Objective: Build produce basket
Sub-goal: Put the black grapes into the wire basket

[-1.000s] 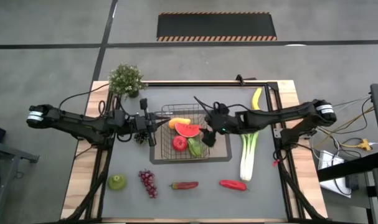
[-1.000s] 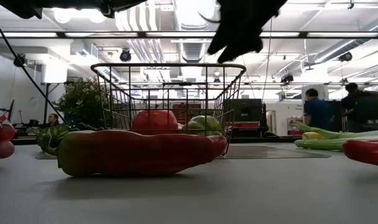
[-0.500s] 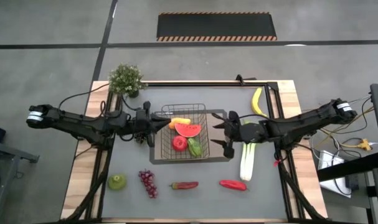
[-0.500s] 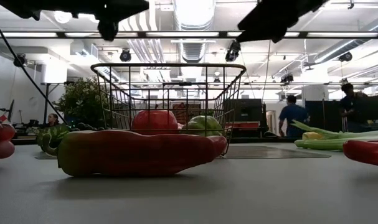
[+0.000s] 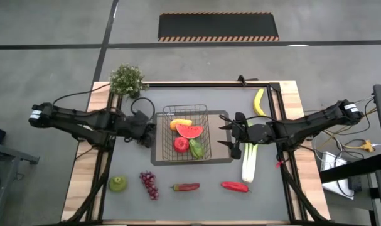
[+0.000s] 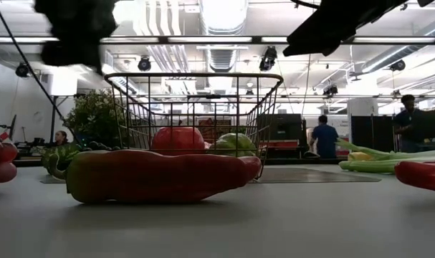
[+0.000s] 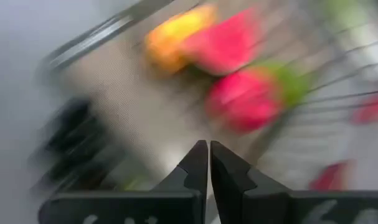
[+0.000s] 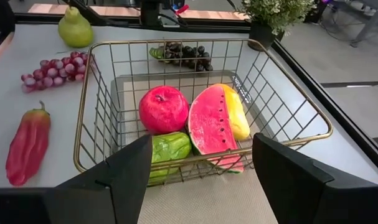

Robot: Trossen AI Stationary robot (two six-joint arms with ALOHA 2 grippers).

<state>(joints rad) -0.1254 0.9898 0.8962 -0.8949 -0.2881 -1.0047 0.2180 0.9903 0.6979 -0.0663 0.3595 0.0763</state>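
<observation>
The wire basket stands on a grey mat at the table's middle. It holds a red apple, a watermelon slice, an orange piece and a green piece. My right gripper is open and empty, just right of the basket, facing it. My left gripper is shut and empty, just left of the basket; its fingers meet in the left wrist view. The leek, banana, pear, purple grapes and two red peppers lie on the table.
A dark grape bunch lies beside the basket's left wall, under my left gripper. A potted plant stands at the far left corner. People stand in the room beyond the table.
My right gripper has drawn back from over the basket toward the table's right edge and now stands beside the basket's right wall. My left gripper has drawn back from the basket's left rim toward the table's left edge. The produce in the basket has stayed put.
</observation>
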